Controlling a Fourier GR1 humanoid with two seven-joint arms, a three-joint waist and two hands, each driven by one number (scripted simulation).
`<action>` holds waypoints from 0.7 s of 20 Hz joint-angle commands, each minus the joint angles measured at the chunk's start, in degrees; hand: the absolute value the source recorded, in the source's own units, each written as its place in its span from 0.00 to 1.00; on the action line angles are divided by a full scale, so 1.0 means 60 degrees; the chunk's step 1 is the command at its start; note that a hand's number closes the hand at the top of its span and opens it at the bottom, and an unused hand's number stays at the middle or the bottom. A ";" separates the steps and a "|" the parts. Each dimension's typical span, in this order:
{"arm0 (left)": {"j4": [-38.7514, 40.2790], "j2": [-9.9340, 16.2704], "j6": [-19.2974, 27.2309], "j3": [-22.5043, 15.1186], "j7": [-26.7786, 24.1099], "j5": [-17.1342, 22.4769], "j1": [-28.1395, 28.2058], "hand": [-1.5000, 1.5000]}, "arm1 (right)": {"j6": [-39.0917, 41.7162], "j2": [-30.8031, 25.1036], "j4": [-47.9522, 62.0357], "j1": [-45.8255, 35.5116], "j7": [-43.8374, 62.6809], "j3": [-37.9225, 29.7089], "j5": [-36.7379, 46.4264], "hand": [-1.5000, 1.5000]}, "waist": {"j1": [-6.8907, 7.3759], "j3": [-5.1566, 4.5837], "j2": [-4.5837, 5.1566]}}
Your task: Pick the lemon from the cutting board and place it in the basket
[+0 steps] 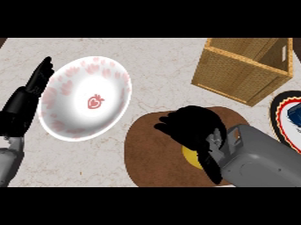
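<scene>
Lemon [190, 154] peeks out just under the right hand [191, 127], fingers curled over it on the cutting board [149, 154] — could squirt sideways before reaching the basket [240, 72] beyond.

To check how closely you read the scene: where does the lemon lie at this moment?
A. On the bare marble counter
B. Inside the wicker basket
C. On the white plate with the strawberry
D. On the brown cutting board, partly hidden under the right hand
D: a yellow patch of the lemon shows on the brown cutting board, just beneath the right hand, far from the basket.
</scene>
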 commanded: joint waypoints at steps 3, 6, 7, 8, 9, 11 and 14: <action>0.0030 -0.0283 -0.0261 0.0318 0.0067 -0.0213 -0.0152 0.50 | 0.0407 0.0758 0.0659 0.0440 -0.0896 -0.0439 0.1602 0.00 | 0.0027 -0.0001 0.0003; -0.0177 -0.0334 -0.0370 0.0388 -0.0068 -0.0274 0.0329 0.50 | -0.0251 0.0675 0.0051 0.1464 -0.1359 0.0019 0.2657 0.00 | 0.0012 0.0001 -0.0003; -0.0730 -0.0490 -0.0293 0.0253 0.0291 -0.0369 0.0434 0.50 | 0.0293 0.0292 0.0258 0.1124 -0.2022 -0.0394 0.2757 0.00 | 0.0034 0.0002 -0.0005; -0.0292 -0.0276 -0.0427 0.0585 0.0229 -0.0392 0.0050 0.50 | 0.0181 0.0379 0.0554 0.1062 -0.2315 -0.0583 0.2987 0.00 | 0.0023 0.0001 0.0004; -0.0211 -0.0503 -0.0461 0.0402 0.0205 -0.0442 0.0070 0.50 | -0.0106 0.0059 0.0353 0.1473 -0.2731 -0.0418 0.3442 0.00 | 0.0004 0.0002 0.0005; 0.0435 -0.0901 -0.0252 0.0236 -0.0282 -0.0862 -0.0102 0.50 | -0.0112 0.0351 0.0290 0.1732 -0.2748 -0.0350 0.3689 0.00 | -0.0029 0.0000 0.0009; -0.0275 -0.0834 -0.0411 0.0384 0.0374 -0.0849 0.0001 0.50 | -0.0358 0.0845 0.0937 0.1793 -0.3063 -0.0484 0.4298 0.00 | 0.0009 0.0001 0.0003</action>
